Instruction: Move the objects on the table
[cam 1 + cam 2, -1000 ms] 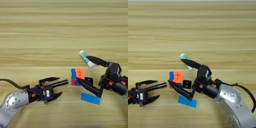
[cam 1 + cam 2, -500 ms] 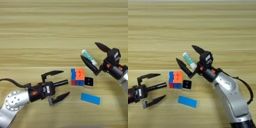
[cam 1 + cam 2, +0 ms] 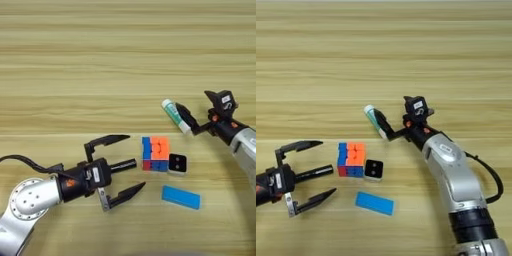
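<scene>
Glue stick (image 3: pixel 176 115) lying diagonally, cap up-left, right pincer (image 3: pixel 392 122) at base

Puzzle cube (image 3: pixel 156 154) left of, touching tiny cube (image 3: pixel 178 163); flat block (image 3: pixel 181 197) before; glue stick (image 3: pixel 176 115) behind-right.

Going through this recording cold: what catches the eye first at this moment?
The left gripper stands out, fingers spread wide and a black pen pointing from between them at the multicoloured puzzle cube near the table's middle. A tiny black-and-white cube touches the puzzle cube's right side, with a flat blue block lying in front. Further right, the right gripper reaches the white glue stick.
</scene>
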Available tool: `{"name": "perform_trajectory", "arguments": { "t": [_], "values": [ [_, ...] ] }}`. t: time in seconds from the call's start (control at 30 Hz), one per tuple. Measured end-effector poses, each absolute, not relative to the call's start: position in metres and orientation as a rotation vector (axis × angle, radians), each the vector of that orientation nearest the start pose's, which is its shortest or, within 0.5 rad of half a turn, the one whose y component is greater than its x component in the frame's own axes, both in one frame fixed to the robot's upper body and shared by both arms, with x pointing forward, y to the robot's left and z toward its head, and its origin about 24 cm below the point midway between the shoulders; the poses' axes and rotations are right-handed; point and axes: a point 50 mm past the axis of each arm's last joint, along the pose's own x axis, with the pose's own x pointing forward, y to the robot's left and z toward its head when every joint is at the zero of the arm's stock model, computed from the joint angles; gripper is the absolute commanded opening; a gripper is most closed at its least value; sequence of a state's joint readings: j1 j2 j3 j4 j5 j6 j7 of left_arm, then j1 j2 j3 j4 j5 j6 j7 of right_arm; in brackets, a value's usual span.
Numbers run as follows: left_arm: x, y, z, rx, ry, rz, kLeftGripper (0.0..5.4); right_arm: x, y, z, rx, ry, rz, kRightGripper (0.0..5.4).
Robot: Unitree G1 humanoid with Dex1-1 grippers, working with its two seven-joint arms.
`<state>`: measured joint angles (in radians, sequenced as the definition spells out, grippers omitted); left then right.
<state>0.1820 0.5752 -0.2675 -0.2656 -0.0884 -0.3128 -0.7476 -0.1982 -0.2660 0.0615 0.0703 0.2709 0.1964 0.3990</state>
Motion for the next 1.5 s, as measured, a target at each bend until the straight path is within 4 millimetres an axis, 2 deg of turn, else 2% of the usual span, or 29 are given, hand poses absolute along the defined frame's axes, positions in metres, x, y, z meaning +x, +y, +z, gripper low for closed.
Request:
{"name": "perform_trajectory", "arguments": {
  "t": [0.23, 0.6, 1.07, 1.27, 1.5],
  "values": [
    [0.18, 0.142, 0.068, 0.46, -0.144, -1.113, 5.39, 0.287, -0.151, 0.05, -0.013, 0.157, 0.523, 5.4],
    [0.18, 0.143, 0.068, 0.462, -0.141, -1.108, 5.39, 0.285, -0.142, 0.046, -0.061, 0.159, 0.571, 5.4],
    [0.18, 0.144, 0.069, 0.45, -0.143, -1.103, 5.39, 0.281, -0.134, 0.021, -0.15, 0.234, 0.588, 5.4],
    [0.18, 0.144, 0.07, 0.442, -0.147, -1.097, 5.4, 0.281, -0.13, 0.019, -0.153, 0.223, 0.599, 4.8],
    [0.18, 0.144, 0.07, 0.442, -0.148, -1.096, 5.4, 0.28, -0.127, 0.018, -0.15, 0.221, 0.611, 3.81]
  ]
}}
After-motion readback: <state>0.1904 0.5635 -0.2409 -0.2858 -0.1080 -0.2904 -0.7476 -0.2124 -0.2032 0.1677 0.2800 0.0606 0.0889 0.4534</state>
